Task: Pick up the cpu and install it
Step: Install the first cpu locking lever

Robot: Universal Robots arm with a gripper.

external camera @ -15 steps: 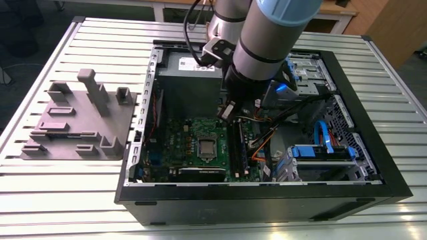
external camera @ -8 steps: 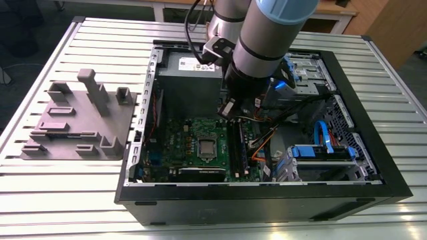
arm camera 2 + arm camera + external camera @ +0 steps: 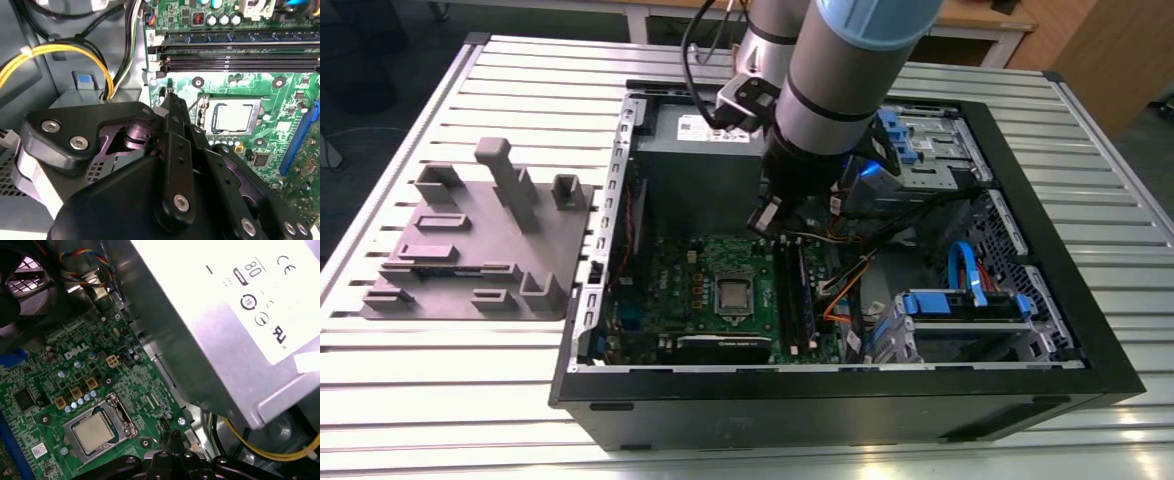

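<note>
The cpu [image 3: 735,294] lies flat inside the metal socket frame [image 3: 735,277] on the green motherboard [image 3: 680,290], silvery top up; both wrist views show it seated there, at cpu [image 3: 235,117] and cpu [image 3: 95,432]. My gripper [image 3: 767,220] hangs inside the open computer case, above the board's edge and a short way off the socket on the power supply side. In the second wrist view the gripper [image 3: 172,100] has its black fingers pressed together with nothing between them. The gripper [image 3: 172,436] tip sits apart from the chip.
A grey moulded tray [image 3: 467,250] stands on the slatted table at the exterior view's left. The grey power supply box [image 3: 225,315] with a white label looms beside the gripper. Yellow cables [image 3: 60,52], memory slots [image 3: 240,52] and blue drive bays [image 3: 961,305] crowd the case.
</note>
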